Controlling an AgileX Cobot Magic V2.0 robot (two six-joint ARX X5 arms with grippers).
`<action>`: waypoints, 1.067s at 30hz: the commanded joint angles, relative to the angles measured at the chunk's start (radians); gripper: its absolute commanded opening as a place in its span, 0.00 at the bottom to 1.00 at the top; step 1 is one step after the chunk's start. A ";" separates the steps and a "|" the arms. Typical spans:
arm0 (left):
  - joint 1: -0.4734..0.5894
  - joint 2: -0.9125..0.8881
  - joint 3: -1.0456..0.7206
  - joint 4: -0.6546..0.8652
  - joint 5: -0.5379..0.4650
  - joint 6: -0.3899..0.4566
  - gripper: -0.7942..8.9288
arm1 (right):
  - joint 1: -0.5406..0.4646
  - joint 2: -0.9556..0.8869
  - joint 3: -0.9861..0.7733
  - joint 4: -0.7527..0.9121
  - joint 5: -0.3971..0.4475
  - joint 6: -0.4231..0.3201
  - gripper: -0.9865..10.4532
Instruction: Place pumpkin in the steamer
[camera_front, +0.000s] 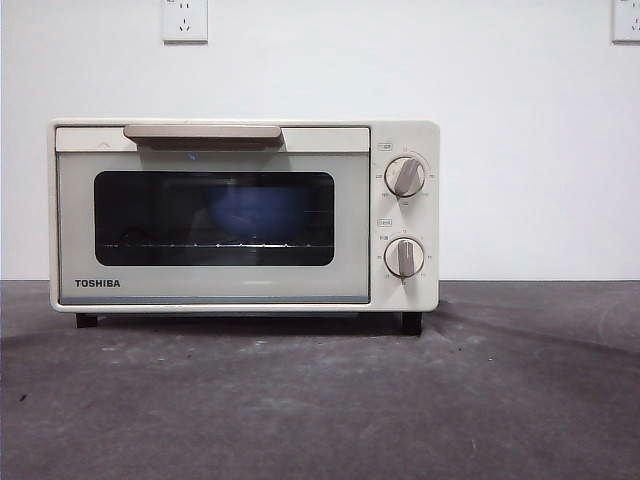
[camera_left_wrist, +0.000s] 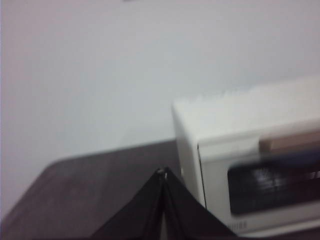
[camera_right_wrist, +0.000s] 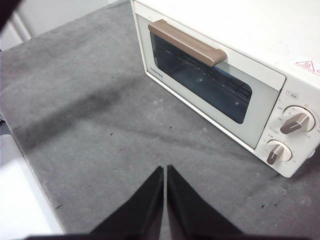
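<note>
While both pairs of black jaws stand pressed together with nothing between them, neither arm is at work on anything: the left gripper (camera_left_wrist: 162, 175) hangs off the steamer's (camera_front: 243, 215) side, level with its upper part and apart from it, and the right gripper (camera_right_wrist: 165, 172) hovers high over the grey table (camera_right_wrist: 90, 125) in front of the door, well clear of the beige handle (camera_right_wrist: 186, 42). The steamer stands upright on its short feet with the dark glass door (camera_front: 214, 218) fully shut and its two round knobs (camera_front: 405, 176) at the side. The pumpkin cannot be seen in any view; through the glass only a dim bluish rounded shape shows above the wire rack, too murky to name, and nothing orange lies on the table. By my reading the task is either at its very start or at its very end, and these pictures do not settle which. If the pumpkin is still to come, everything remains: find it, grasp it, pull the door down by the handle, and set it on the rack.
</note>
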 joint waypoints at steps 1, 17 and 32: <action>0.010 -0.033 -0.062 0.017 -0.006 0.009 0.09 | 0.010 0.004 0.009 0.011 0.004 0.009 0.09; 0.015 -0.122 -0.275 -0.067 -0.006 -0.026 0.09 | 0.010 0.004 0.009 0.011 0.004 0.009 0.09; 0.011 -0.122 -0.299 -0.085 -0.006 -0.096 0.09 | 0.010 0.004 0.009 0.011 0.004 0.009 0.09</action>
